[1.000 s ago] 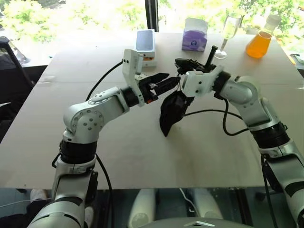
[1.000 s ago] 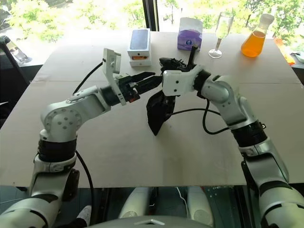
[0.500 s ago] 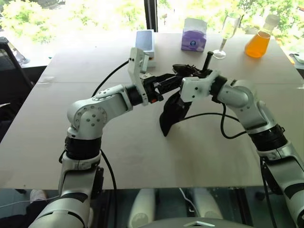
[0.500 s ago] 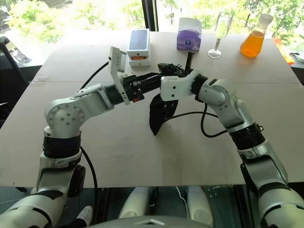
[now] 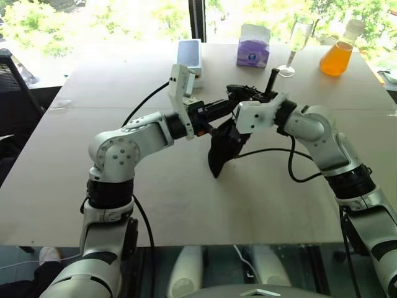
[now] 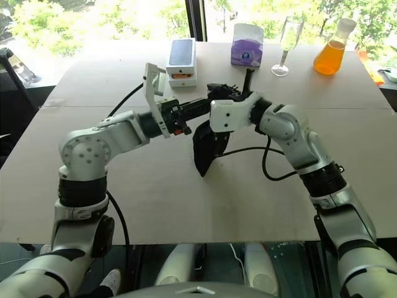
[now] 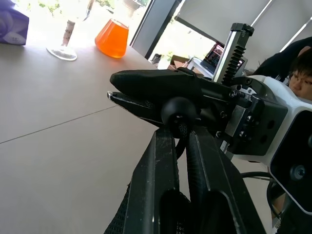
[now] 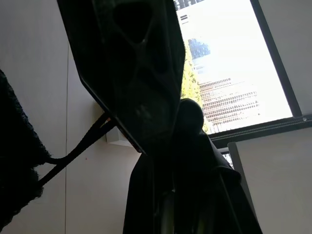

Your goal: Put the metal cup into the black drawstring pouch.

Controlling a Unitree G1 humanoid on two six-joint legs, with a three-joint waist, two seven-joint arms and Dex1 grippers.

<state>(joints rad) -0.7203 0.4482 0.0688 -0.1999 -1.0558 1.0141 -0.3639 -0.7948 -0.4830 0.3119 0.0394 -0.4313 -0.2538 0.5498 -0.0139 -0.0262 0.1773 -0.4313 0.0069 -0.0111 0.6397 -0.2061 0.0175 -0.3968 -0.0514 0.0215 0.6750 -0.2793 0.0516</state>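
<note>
Both of my arms met above the middle of the pale table (image 5: 186, 205). My right gripper (image 6: 218, 93) was pressed together on the top of the black pouch (image 5: 223, 146), which hung from it with its lower end touching or just above the tabletop; I could not tell which. My left gripper (image 7: 179, 127) had its two fingers nearly together, pinching the round bead (image 7: 178, 113) on the pouch's cord (image 8: 80, 146) just beside the right gripper. I could not make out the metal cup anywhere. At the table's far edge stood a white box (image 5: 190, 54), a purple tissue box (image 5: 254, 46), a stemmed glass (image 5: 296, 45) and an orange flask (image 5: 338, 54), all well apart from the pouch.
</note>
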